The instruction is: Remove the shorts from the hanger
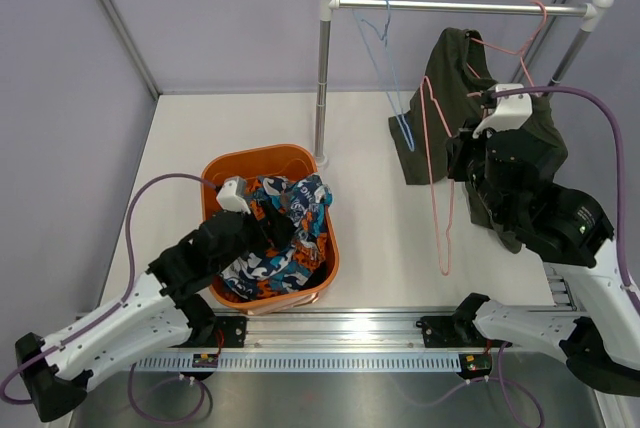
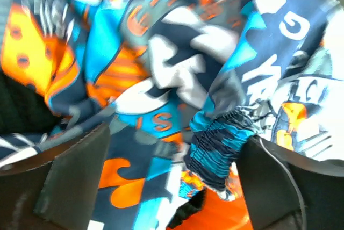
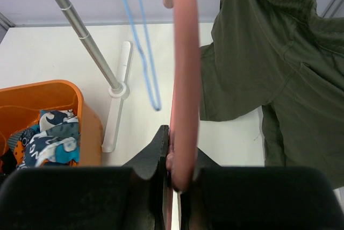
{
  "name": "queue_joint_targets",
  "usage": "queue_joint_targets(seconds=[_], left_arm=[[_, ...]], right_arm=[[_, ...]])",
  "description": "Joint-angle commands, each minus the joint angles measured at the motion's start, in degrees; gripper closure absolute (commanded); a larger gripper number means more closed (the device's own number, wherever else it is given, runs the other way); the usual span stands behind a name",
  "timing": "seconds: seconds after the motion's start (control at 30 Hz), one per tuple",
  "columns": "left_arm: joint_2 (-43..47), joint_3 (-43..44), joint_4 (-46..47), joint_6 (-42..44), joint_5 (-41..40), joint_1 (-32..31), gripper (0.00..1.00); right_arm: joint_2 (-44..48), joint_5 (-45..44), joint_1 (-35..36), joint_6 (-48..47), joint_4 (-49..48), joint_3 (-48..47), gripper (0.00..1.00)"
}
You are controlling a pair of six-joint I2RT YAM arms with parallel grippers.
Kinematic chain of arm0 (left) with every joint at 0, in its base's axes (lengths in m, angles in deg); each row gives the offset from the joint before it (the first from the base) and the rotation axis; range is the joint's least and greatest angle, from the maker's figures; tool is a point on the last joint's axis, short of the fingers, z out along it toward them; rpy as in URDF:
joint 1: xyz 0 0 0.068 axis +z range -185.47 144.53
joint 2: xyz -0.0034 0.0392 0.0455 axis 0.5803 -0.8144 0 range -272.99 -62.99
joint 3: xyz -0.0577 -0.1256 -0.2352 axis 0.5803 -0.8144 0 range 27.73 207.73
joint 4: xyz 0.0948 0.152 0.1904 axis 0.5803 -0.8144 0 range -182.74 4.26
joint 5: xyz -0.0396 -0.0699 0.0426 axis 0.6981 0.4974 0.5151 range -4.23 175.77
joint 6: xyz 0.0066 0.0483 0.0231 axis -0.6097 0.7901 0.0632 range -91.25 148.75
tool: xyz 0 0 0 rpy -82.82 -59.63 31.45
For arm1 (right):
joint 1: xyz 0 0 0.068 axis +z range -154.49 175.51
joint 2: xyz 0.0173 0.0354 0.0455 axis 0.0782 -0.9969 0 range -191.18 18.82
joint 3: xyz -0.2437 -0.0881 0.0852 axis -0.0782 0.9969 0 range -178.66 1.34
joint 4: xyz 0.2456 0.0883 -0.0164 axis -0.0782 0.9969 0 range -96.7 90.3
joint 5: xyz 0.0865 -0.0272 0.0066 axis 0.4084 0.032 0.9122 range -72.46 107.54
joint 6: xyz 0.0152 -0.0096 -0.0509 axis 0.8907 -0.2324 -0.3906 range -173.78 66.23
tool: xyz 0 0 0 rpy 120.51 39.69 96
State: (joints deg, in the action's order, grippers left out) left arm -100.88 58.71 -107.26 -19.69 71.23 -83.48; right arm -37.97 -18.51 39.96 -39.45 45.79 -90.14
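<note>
Patterned blue, orange and white shorts point(image 1: 285, 248) lie bunched in the orange basket point(image 1: 225, 163). My left gripper point(image 1: 283, 228) hovers just over them, open. In the left wrist view the shorts point(image 2: 177, 69) fill the frame, and a gathered fold lies loose between the wide-apart fingers of the left gripper point(image 2: 174, 179). My right gripper point(image 1: 462, 153) is shut on a bare pink hanger point(image 1: 432, 148) that dangles below the rail. The right wrist view shows the right gripper point(image 3: 174, 155) pinching the hanger's pink wire point(image 3: 184, 79).
Dark green shorts point(image 1: 540, 138) hang from a second pink hanger on the metal rail point(image 1: 460, 8), close behind my right arm. An empty blue hanger point(image 1: 390, 58) also hangs from the rail. The rail's left pole point(image 1: 322, 78) stands just behind the basket.
</note>
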Motion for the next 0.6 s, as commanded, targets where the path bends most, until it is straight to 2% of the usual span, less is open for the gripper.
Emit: queue_joint_targets(seconds=[0.0,0.03,0.17,0.3,0.4,0.57], left_arm=[[2.0,7.7,-2.6,7.9,-0.2,-0.1,0.01],[1.9,9.2,-4.7,9.0,-0.5,-0.1,0.01],[2.3,15.6,-8.9,14.8,-4.2,-0.1,0.01],[4.0,18.0,-10.0,20.4,-5.1,-0.1,0.01],[4.3,19.2,-12.0,22.1,-5.9,-0.1,0.01],[6.5,17.4,-13.1,23.0,-4.3,-0.1,0.01]], right_arm=[[-1.7,2.5,-0.5,-5.3,-4.5,-1.8,1.00],[-2.3,5.4,-1.0,-6.6,-5.8,-1.5,1.00],[-4.4,18.4,-10.4,-10.7,-10.9,-1.8,1.00],[-6.7,24.3,-16.3,-15.5,-16.4,-2.8,1.00],[-10.3,28.7,-21.7,-15.5,-17.0,-6.8,1.00],[-16.5,35.8,-25.4,-15.1,-19.6,-11.7,1.00]])
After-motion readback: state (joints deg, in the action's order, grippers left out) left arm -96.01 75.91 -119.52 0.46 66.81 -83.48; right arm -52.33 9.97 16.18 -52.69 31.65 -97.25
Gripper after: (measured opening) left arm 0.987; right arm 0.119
